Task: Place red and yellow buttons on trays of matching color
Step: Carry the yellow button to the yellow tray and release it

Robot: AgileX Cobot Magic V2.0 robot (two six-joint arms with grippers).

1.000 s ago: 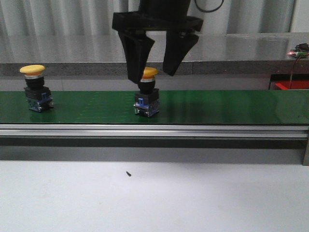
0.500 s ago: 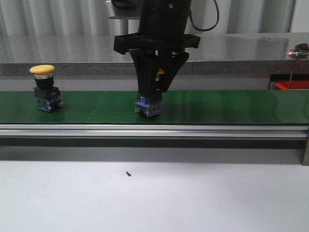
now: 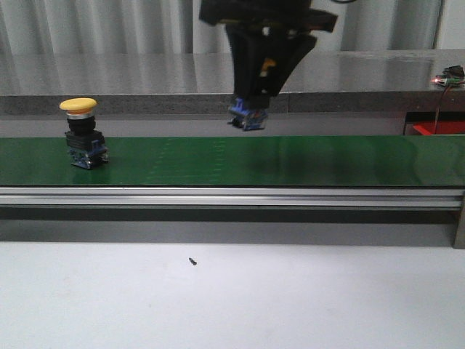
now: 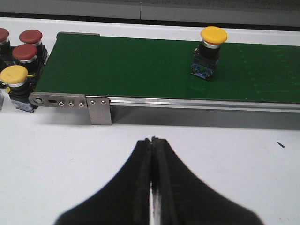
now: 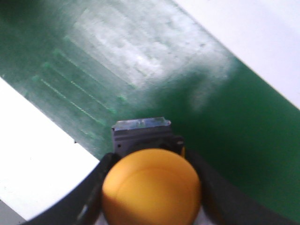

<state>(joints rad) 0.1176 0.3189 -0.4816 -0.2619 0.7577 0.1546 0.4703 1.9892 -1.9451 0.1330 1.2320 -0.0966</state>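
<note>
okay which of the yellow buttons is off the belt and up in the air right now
The yellow button clamped in the right gripper. The other yellow button stands on the green belt.

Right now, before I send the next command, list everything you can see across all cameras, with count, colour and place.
Conveyor belt: one, green, running across the table.
Yellow button on the belt: one, yellow cap, black and blue body, upright toward the belt's left part.
Held yellow button: one, lifted clear above the belt.
Spare buttons off the belt's left end: two red, one yellow; another red cap is cut off at the frame edge.
Red object: one, far right behind the belt, partly visible.
Small dark speck: one, on the white table.
Left gripper: shut, empty, over the white table.
Right gripper: shut on the held yellow button.
</note>
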